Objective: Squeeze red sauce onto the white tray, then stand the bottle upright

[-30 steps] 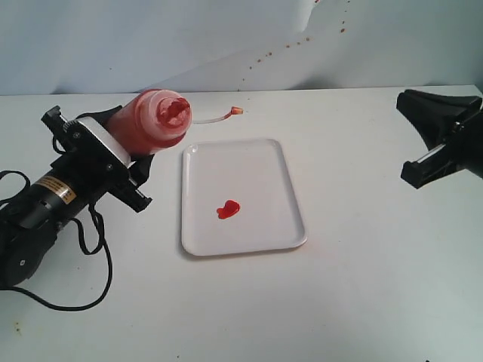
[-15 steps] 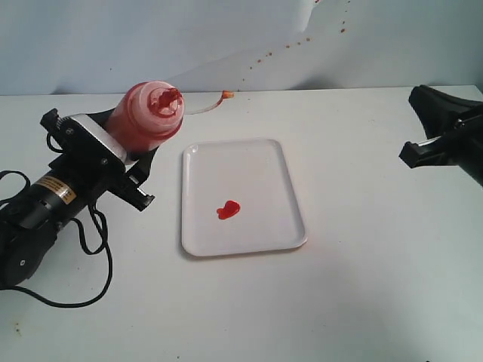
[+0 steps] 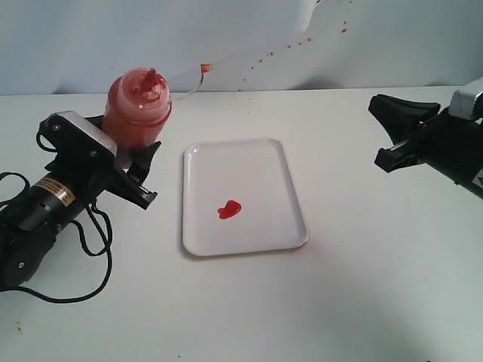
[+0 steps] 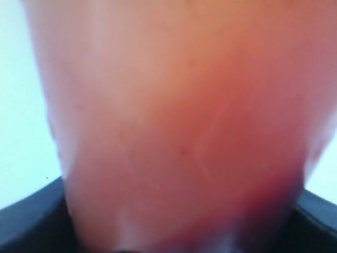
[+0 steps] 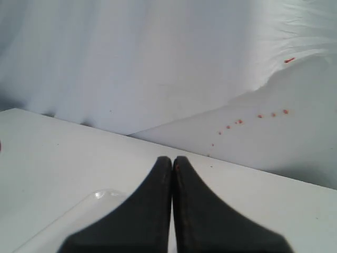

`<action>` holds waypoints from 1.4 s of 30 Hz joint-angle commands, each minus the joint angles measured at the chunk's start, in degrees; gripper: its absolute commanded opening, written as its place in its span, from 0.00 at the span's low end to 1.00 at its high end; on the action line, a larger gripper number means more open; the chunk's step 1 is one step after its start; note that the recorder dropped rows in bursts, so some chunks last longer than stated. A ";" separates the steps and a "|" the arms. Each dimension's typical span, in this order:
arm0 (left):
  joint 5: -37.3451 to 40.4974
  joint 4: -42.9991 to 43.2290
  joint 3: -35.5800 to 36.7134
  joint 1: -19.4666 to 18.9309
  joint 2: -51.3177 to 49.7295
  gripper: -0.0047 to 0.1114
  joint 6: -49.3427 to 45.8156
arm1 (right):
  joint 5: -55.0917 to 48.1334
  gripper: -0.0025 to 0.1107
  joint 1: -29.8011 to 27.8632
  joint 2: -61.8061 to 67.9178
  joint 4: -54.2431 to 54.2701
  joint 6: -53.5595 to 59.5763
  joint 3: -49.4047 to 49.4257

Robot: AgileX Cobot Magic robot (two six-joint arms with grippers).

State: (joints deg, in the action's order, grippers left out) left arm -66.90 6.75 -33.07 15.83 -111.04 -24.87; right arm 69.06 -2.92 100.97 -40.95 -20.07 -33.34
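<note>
Left gripper [image 3: 139, 154] is clamped on the lower body of the bottle [image 3: 136, 105], jaws spread wide around it. Bottle is near upright, nozzle [image 3: 151, 78] up, tethered cap [image 3: 205, 69] trailing off toward 2 o'clock. It is just off the tray [image 3: 249, 151], at 10 o'clock from the tray's centre, close to the near corner but not over it.

Sauce [image 3: 229, 209]: one small heart-shaped blob on the tray, about 7 o'clock from its centre, clear of the rim.

Right gripper [image 5: 172, 163] has its jaws pressed together, holding nothing; it hangs at 3 o'clock from the tray, well apart.

Open table [image 3: 339, 286] all around the tray, widest at 6 and 4 o'clock. A cable [image 3: 90, 249] loops on the table at 8 o'clock.

Bottle base is hidden behind the jaws, so I can't tell if it touches the table. Left wrist view is mostly orange-red blur. The right arm is cut off at the edge of the exterior view.
</note>
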 commanded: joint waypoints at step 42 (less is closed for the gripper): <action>-3.07 10.81 10.04 0.12 9.54 0.04 31.15 | -5.88 0.59 19.91 0.07 -2.69 5.11 -8.97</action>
State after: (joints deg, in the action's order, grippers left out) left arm -66.97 14.94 -22.81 15.83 -102.46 5.41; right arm 66.84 14.42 100.97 -43.34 -15.39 -40.22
